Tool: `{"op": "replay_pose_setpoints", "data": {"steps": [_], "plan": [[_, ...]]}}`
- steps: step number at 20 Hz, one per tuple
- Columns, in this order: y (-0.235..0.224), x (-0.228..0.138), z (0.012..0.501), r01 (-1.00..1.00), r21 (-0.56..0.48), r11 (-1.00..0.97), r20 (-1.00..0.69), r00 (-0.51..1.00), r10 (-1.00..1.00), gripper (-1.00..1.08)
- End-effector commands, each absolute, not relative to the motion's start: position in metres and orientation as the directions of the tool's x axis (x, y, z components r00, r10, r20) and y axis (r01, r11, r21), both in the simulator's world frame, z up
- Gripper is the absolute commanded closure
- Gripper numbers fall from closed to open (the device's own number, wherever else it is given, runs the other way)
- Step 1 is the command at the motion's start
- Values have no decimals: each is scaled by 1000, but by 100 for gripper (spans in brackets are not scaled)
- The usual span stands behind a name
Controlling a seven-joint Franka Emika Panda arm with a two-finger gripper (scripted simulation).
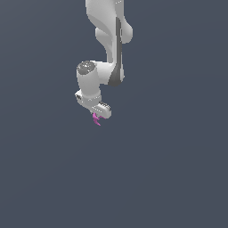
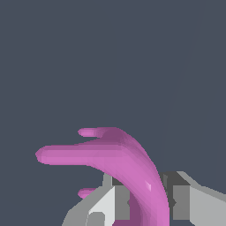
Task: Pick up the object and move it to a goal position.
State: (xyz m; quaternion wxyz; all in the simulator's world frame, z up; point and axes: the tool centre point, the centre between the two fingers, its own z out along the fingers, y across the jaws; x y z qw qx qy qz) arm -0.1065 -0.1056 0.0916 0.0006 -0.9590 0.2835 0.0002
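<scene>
The flat slate-grey counter [image 1: 178, 178] fills the exterior view from edge to edge, with no rim or border in sight and bare surface on every side of the robot. 1 white arm [image 1: 109, 40] enters from the top edge of that view and bends down toward the middle. Between it and the exterior view's left, right and bottom edges the surface is open.

At the arm's end sits 1 hand [image 1: 99, 116], tilted, with its fingertips pointing down and toward the exterior view's right. In the wrist view its 2 grey fingers [image 2: 181, 201] stand on either side of the object, pressed against the base of the curve, so the hand is pinching the object.

1 object [image 1: 96, 119] is visible: a magenta-pink curved hook, far smaller than the hand. In the exterior view only its tip pokes out below the fingertips. In the wrist view the object [image 2: 128, 161] arcs out from between the fingers and ends in several short blunt prongs. Whether it touches the counter or hangs clear of it cannot be told.
</scene>
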Motion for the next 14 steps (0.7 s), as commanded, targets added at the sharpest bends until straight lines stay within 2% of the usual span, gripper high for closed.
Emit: {"op": "replay_pose_setpoints", "data": {"steps": [1, 8, 14], "plan": [[-109, -121, 98, -543, -1, -839, -1, 839, -543, 108], [-116, -147, 111, -543, -1, -839, -1, 839, -543, 108], [-119, -154, 115, -543, -1, -840, 0, 840, -543, 108]]}}
